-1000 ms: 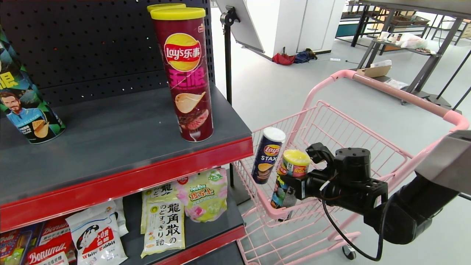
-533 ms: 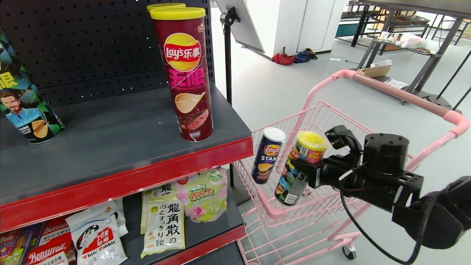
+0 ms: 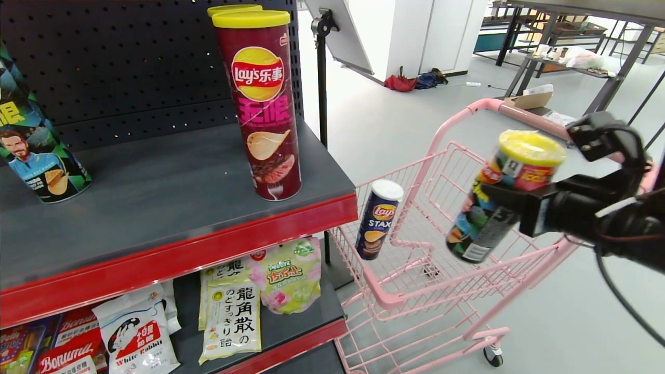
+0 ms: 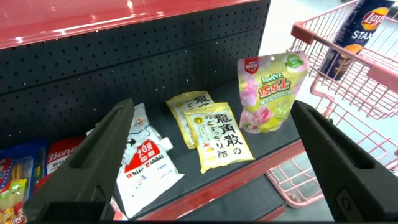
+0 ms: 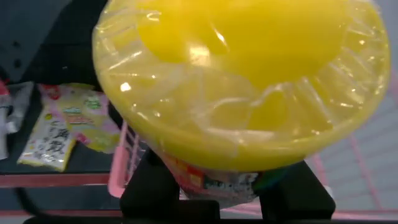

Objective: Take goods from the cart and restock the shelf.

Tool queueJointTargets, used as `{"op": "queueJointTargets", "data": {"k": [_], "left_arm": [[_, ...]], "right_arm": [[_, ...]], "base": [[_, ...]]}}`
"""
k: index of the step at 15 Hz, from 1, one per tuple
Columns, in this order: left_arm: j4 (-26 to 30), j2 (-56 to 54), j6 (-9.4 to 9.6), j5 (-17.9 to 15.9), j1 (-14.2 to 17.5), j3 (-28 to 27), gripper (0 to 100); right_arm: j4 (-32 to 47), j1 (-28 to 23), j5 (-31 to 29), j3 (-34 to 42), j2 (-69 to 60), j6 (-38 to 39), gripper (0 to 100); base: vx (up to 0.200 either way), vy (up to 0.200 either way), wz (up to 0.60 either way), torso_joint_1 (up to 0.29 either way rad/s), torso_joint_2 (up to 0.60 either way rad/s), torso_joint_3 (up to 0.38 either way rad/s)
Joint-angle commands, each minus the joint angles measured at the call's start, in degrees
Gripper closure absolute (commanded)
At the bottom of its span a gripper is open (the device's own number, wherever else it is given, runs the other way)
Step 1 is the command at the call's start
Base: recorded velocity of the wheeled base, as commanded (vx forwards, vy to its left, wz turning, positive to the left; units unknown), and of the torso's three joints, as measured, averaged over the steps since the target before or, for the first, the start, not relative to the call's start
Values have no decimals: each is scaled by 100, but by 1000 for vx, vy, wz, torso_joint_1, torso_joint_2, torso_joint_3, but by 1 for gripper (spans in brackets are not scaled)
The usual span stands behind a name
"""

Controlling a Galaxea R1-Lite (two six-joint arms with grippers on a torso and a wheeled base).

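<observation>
Fingers of the right gripper clamp a yellow-lidded chip can (tilted, lid up) above the cart; the shelf, front right corner nearest, lies leftward.

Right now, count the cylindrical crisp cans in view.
5. Upper shelf: teal can, maroon yellow-lidded can, plus another yellow lid behind it. Pink wire cart: dark blue can. Right gripper: multicoloured yellow-lidded can. More may be hidden.

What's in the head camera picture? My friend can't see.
The right arm's jaws hold a yellow-lidded chip can, tilted, over a pink cart. A blue can sits inside it; a tall red can stands on the shelf.
</observation>
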Motion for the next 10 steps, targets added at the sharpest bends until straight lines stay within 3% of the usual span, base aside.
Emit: {"op": "queueJointTargets", "data": {"k": [1,4,7,10], "left_arm": [[0,2,-1,3,0,1,0],[0,2,-1,-6,0,1,0],[0,2,-1,3,0,1,0],[0,2,-1,-6,0,1,0]], "right_arm": [[1790,-353,-817,-110,-2273,-265,100],[2669,-687,-861,611,-3688,-230,100],[3407,-986,-879,901,-4312,-186,100],[3443,-1170,-861,1120,-4584,-203,100]], "base": [[0,0,0,0,0,0],[0,0,0,0,0,0],[0,0,0,0,0,0],[0,0,0,0,0,0]]}}
